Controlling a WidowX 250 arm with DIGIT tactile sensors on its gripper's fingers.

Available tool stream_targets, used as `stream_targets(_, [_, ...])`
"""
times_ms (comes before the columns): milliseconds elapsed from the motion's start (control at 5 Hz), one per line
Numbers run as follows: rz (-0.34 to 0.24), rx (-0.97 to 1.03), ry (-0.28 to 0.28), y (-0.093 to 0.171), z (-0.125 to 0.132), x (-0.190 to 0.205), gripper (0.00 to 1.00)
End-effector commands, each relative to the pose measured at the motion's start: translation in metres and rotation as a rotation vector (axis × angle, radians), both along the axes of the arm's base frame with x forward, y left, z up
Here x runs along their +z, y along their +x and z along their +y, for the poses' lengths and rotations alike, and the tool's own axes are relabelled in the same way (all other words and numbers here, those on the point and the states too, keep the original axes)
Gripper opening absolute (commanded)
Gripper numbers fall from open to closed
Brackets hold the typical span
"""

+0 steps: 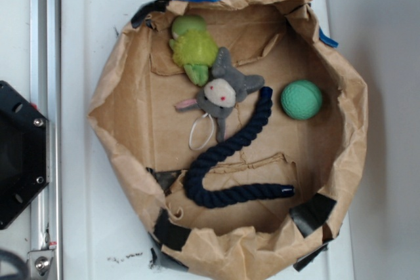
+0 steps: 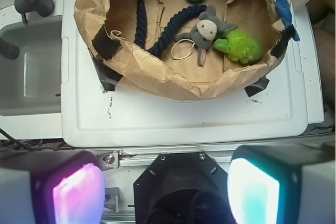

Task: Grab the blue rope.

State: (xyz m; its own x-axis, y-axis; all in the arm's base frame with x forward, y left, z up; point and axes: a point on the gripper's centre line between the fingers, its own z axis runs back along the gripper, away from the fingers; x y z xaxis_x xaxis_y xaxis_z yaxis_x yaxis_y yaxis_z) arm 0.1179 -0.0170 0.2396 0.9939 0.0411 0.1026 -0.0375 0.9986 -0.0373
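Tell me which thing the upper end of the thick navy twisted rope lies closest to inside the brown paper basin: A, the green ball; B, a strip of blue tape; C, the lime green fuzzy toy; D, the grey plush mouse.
D: the thick navy twisted rope curves up until its end sits right beside the grey plush mouse, while the green ball lies apart to the side.

Inside the paper bag on the worktop, the rope curls below the mouse toy; the ball sits right, the cord loop left.
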Motion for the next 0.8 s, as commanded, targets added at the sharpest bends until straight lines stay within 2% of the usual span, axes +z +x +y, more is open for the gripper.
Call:
stream_targets(0, [0.000,0.000,0.000,0.000,0.000,0.000,1.00])
stream_targets(200, [-0.006,-0.054,-0.015,0.039,0.001,-0.014,1.00])
stream_targets(400, [-0.019,-0.169,-0.034,0.068,0.003,-0.027,1.00])
stream_targets(600, [-0.024,-0.211,-0.075,0.094,0.010,-0.039,1.00])
